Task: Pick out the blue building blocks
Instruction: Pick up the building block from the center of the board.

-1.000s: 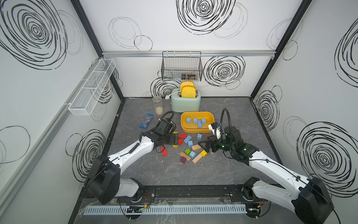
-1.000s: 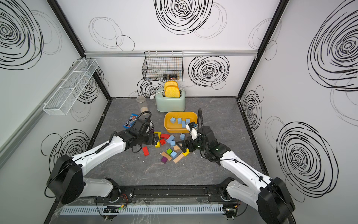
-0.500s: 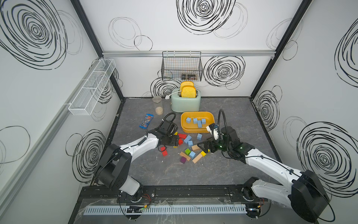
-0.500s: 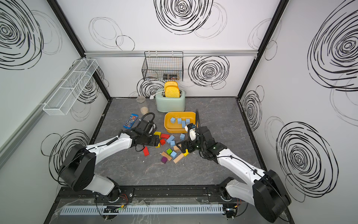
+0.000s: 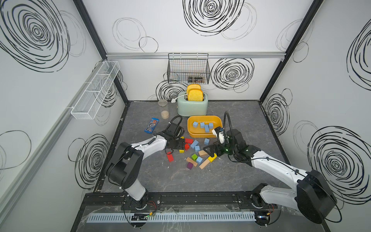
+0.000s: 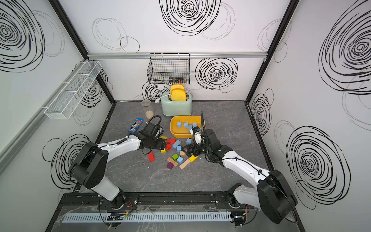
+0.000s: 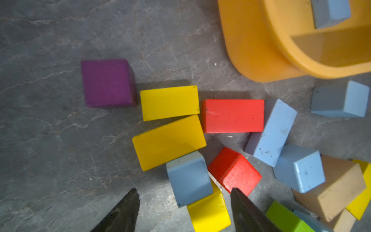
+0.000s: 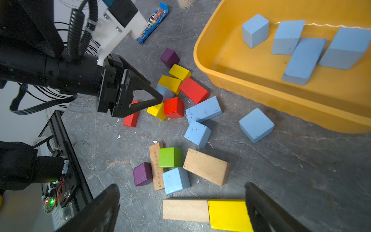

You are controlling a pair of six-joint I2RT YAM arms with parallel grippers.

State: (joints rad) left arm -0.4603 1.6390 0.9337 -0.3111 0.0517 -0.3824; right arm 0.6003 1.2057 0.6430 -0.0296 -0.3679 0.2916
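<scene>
Several light-blue building blocks (image 5: 206,128) lie in the yellow tub (image 5: 218,122); others lie loose on the grey table, among them an oblong one (image 5: 194,143) and a cube (image 5: 199,160). My left gripper (image 7: 184,200) is low over the block pile, open. Its fingers (image 7: 124,213) straddle a blue cube (image 7: 188,178) that leans on a yellow block, and a gap shows on one side. In the right wrist view that left gripper (image 8: 160,98) reaches the same cube (image 8: 165,92). My right gripper (image 8: 181,187) hangs open above a plain-wood and a yellow brick, holding nothing.
Red, yellow, green, purple (image 5: 189,166) and plain-wood blocks lie mixed with the blue ones. A blue candy packet (image 5: 152,126), a glass jar (image 5: 164,112) and a mint toaster (image 5: 192,104) stand behind. A wire basket (image 5: 188,69) hangs on the back wall.
My left gripper has moved right into the block pile and its jaws have narrowed around the blue cube. The right gripper has drifted left toward the pile, still wide open.
</scene>
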